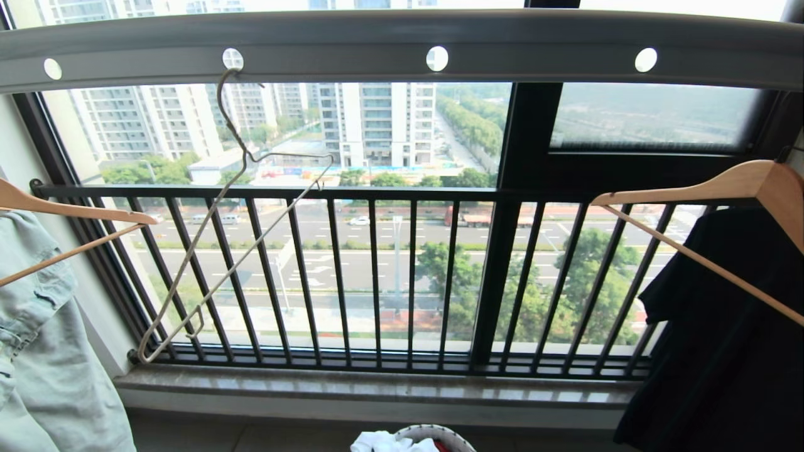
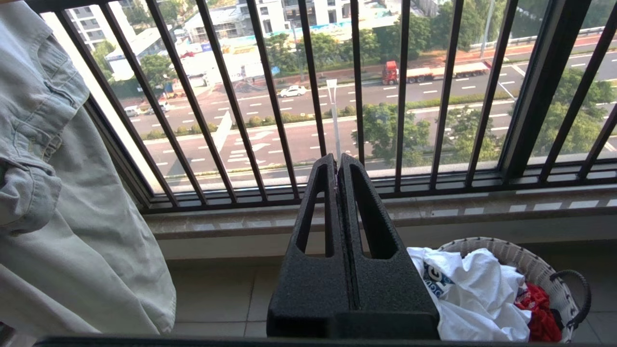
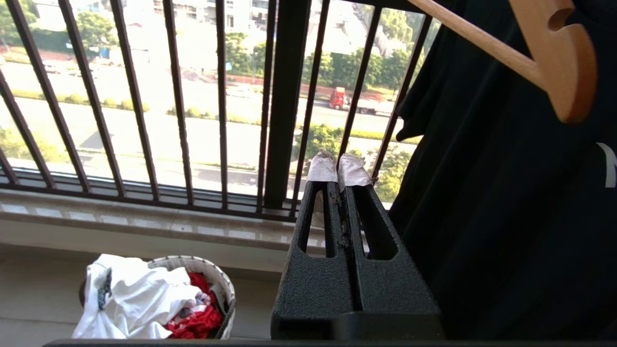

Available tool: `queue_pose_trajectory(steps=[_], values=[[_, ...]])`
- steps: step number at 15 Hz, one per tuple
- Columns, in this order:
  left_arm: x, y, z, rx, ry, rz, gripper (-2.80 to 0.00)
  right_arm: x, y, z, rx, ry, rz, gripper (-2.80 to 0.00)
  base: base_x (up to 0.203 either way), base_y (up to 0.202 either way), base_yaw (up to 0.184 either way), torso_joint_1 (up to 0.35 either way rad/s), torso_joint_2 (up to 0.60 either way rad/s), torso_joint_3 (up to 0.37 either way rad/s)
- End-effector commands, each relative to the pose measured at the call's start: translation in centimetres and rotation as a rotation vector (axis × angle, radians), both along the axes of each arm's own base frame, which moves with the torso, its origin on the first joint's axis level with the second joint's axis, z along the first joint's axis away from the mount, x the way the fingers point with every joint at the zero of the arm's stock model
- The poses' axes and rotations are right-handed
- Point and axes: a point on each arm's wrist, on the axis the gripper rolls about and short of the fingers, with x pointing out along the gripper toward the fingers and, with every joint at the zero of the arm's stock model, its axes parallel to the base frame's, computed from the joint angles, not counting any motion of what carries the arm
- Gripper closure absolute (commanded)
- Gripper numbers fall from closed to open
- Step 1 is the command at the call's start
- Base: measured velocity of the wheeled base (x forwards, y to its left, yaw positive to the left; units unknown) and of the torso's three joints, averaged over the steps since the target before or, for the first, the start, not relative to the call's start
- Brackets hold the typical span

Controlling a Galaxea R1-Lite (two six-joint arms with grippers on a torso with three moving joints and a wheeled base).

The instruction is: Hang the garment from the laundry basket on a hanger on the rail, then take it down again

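The white T-shirt (image 2: 475, 294) lies crumpled in the round white woven laundry basket (image 2: 523, 258) on the floor under the window, also seen as the garment (image 3: 130, 299) in the basket (image 3: 217, 279) and at the bottom edge of the head view as basket (image 1: 440, 433). The thin cream hanger (image 1: 242, 201) hangs empty and tilted from a hole in the grey rail (image 1: 402, 47). My left gripper (image 2: 336, 161) is shut and empty, left of the basket. My right gripper (image 3: 337, 166), with white-wrapped tips, is shut and empty, right of the basket. Neither arm shows in the head view.
A pale denim jacket (image 1: 44, 339) hangs on a wooden hanger (image 1: 69, 210) at the left. A black garment (image 1: 728, 339) hangs on a wooden hanger (image 1: 722, 188) at the right. Black window bars (image 1: 377, 276) and a stone sill (image 1: 377, 386) stand ahead. A red garment (image 2: 537, 313) lies in the basket.
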Motion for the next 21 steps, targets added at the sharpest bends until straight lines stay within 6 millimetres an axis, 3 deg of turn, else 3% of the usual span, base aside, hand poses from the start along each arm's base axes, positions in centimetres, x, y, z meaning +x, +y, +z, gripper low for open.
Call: queue_pose_trajectory(steps=[1,21], values=[[0.02,0.0,-0.07,-0.065,0.002,0.001,0.0,0.6,0.08,-2.33,-0.003,0.038,0.038,0.0,0.0,0.0,0.0,0.0,0.0,0.0],[0.02,0.03,-0.06,-0.097,0.001,0.013,0.0,0.58,0.09,-2.17,0.052,0.027,0.041,0.0,0.0,0.0,0.0,0.0,0.0,0.0]])
